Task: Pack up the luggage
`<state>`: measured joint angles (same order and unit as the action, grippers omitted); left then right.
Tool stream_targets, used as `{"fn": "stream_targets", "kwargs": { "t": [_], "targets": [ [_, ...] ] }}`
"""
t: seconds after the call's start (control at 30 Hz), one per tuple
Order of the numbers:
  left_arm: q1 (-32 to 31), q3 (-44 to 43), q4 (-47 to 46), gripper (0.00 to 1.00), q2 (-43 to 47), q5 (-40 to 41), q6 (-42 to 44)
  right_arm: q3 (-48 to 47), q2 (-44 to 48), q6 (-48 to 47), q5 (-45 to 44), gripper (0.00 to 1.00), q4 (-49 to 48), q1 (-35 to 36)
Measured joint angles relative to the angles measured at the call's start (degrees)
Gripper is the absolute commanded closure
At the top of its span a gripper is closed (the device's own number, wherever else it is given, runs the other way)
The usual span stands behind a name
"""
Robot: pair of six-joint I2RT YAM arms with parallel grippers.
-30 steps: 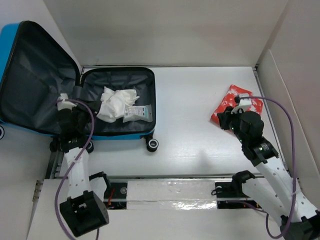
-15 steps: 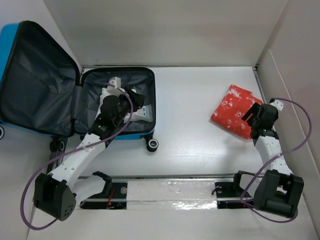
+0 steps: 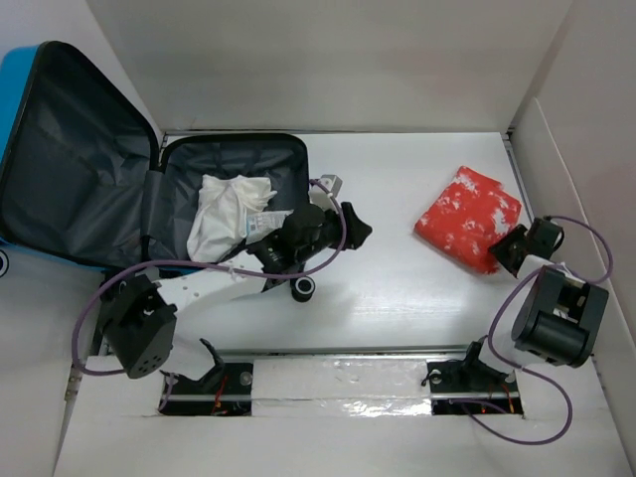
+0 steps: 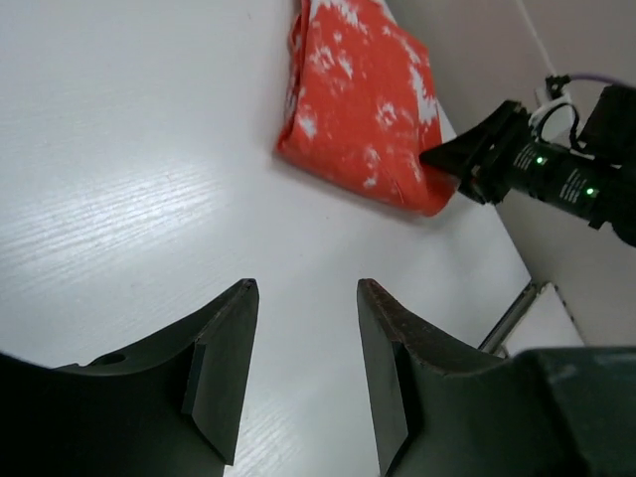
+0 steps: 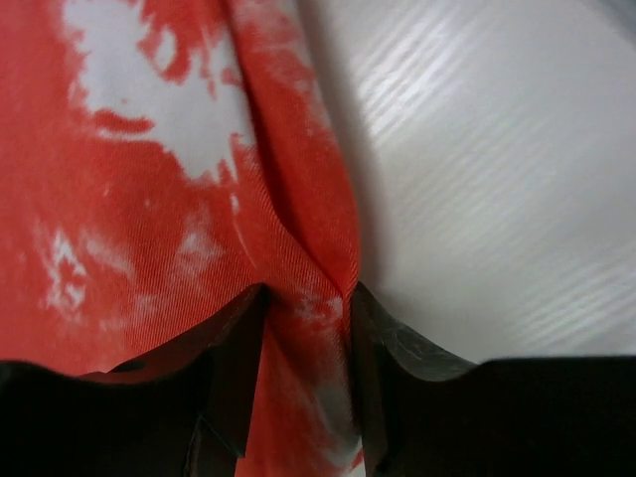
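Open luggage [image 3: 283, 164] lies at the table's [image 3: 397, 298] far-left corner, its lid hanging past the left edge, so the tray faces up for loading; a white cloth [image 3: 224, 209] already sits inside. The left gripper [image 4: 305, 293], jaws apart and empty, hovers over mid-table, pointing at the red cloth [image 3: 467, 217]. By the right edge, the right gripper [image 5: 306, 293] straddles that cloth's corner fold, probably for lifting; whether it pinches cannot be told.

The red cloth [image 5: 149, 199] shows a fine twill weave, the white table [image 5: 497, 179] a smooth, faintly grained sheen
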<state>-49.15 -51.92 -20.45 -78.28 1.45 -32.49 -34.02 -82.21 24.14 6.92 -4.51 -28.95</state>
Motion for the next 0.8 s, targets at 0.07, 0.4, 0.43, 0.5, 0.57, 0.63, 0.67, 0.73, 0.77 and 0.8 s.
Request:
{"fn": "stream_targets", "kwargs": {
  "t": [0.07,0.4,0.43,0.5,0.57,0.63,0.67,0.73,0.77,0.8],
  "targets": [
    [-0.8,0.0,-0.2,0.56,-1.9,-0.4,-0.1,0.1,0.1,0.7,2.8,0.57,-0.7,1.3],
    [-0.9,-3.2,0.7,0.35,-9.9,2.8,-2.0,10.7,5.0,9.8,12.6,0.36,-10.9,21.9],
    [-1.1,-3.8,0.9,0.33,-11.1,3.3,-2.2,11.6,6.5,10.4,12.8,0.34,-11.0,23.2],
    [-1.3,-5.1,1.1,0.31,-13.6,3.9,-2.4,12.5,10.6,10.7,12.8,0.22,-9.0,25.2],
    [-1.6,-7.5,1.7,0.29,-17.0,4.7,-2.6,12.1,15.5,9.9,11.6,0.15,-6.1,26.5],
    [-1.6,-11.2,2.4,0.26,-21.6,5.1,-3.0,11.3,21.8,8.7,9.2,0.06,-2.5,26.8],
    [-1.7,-13.7,2.8,0.25,-24.3,5.2,-3.4,10.7,25.1,8.2,7.8,0.05,-0.7,26.8],
    [-1.8,-18.3,3.2,0.25,-29.6,5.0,-4.3,9.0,31.1,7.0,5.0,0.04,2.4,26.8],
    [-1.8,-20.5,3.4,0.25,-32.1,4.8,-4.9,7.9,33.6,6.2,4.0,0.04,3.9,26.8],
    [-1.7,-22.5,3.5,0.25,-34.5,4.5,-5.6,6.9,35.8,5.4,3.2,0.04,5.0,26.8]
  ]
}}
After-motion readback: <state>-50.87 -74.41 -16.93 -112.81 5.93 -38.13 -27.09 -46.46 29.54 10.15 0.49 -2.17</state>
